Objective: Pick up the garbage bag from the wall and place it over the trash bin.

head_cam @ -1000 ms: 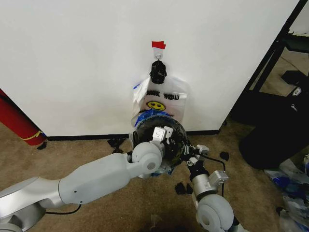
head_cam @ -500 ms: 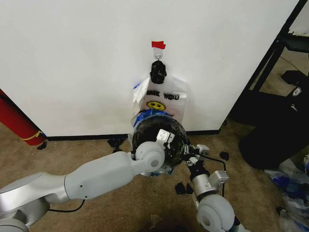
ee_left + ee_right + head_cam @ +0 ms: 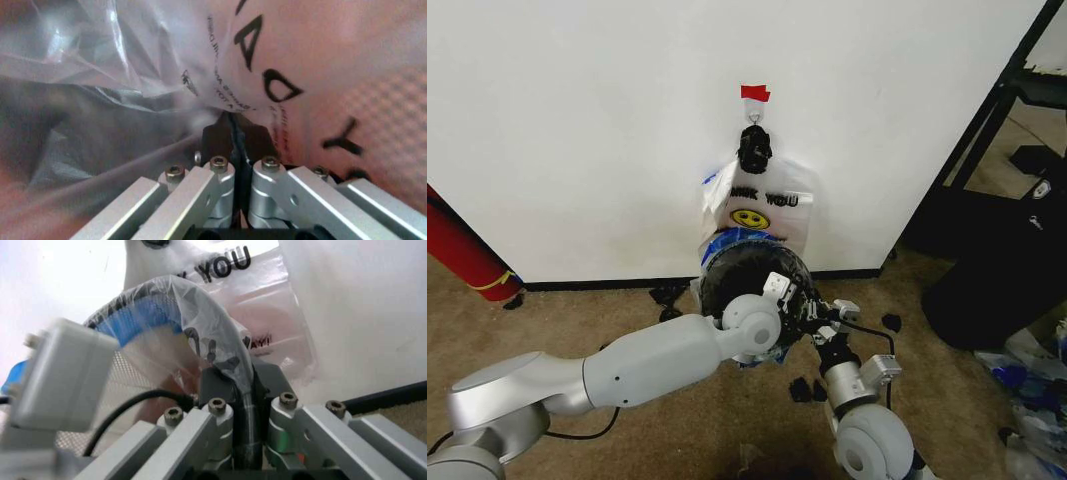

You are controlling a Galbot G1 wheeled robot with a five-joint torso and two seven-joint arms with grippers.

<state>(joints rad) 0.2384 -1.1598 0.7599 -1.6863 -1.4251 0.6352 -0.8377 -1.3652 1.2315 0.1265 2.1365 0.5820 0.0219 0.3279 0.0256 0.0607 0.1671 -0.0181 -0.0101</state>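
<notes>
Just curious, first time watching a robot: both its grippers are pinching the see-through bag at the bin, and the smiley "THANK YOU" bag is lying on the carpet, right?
Not quite. The head view shows the "THANK YOU" bag hanging on the wall, above the trash bin. The rest holds: the left gripper and right gripper pinch the garbage bag.

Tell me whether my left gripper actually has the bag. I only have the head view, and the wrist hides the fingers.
Observer: It looks so. In the left wrist view the left gripper is shut, its fingers pressed together on a fold of the garbage bag.
Operator: And the right one?
Observer: The right gripper is shut too, pinching the bag's film where it comes down off the rim of the trash bin.
Operator: Sure that's not the smiley bag?
Observer: The film in the right fingers is see-through with black print. The THANK YOU bag hangs behind it, against the wall.
</notes>
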